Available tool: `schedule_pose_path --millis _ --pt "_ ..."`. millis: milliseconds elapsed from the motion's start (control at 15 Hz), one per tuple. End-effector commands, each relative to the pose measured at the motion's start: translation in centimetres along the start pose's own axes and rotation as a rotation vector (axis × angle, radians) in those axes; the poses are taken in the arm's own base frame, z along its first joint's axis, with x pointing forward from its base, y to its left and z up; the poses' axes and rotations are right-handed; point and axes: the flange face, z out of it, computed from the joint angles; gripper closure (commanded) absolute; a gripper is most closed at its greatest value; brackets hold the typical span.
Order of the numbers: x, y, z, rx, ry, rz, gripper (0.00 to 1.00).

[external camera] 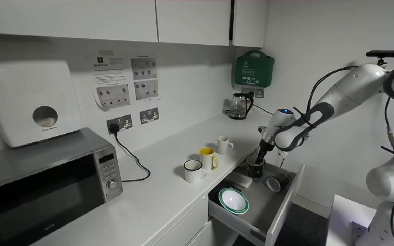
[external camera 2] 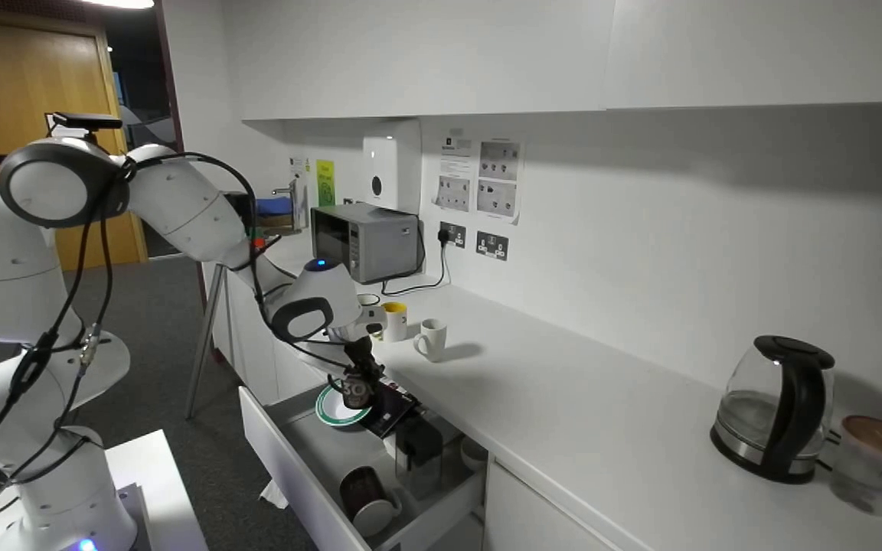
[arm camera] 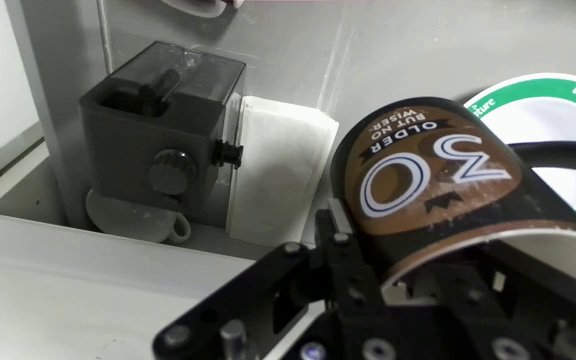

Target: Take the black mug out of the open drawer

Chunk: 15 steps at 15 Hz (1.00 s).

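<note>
In an exterior view the outlook ran along the counter (external camera: pixel 162 194), the microwave (external camera: pixel 48 177) near at eight o'clock; in an exterior view it ran oppositely, the kettle (external camera 2: pixel 774 409) near at four; both shared the open drawer (external camera: pixel 263 205), the wrist view facing it closely from above

In my wrist view I saw the bowl (arm camera: pixel 540 116) cropped and partly hidden by the black mug (arm camera: pixel 438 180); in an exterior view the microwave (external camera: pixel 53 184) was cut off.
</note>
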Motion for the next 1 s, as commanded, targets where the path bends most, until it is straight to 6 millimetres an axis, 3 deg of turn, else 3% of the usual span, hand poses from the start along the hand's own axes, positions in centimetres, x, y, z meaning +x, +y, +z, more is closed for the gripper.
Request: schedule_pose_path --millis 0,467,933 --pt "0.2 1.5 -3.0 -0.031 -0.004 -0.013 0.97" --pt "0.1 3.0 -7.4 -0.072 0.014 -0.018 0.97" --pt "1.2 4.1 -11.1 -0.165 0.049 -0.134 0.97"
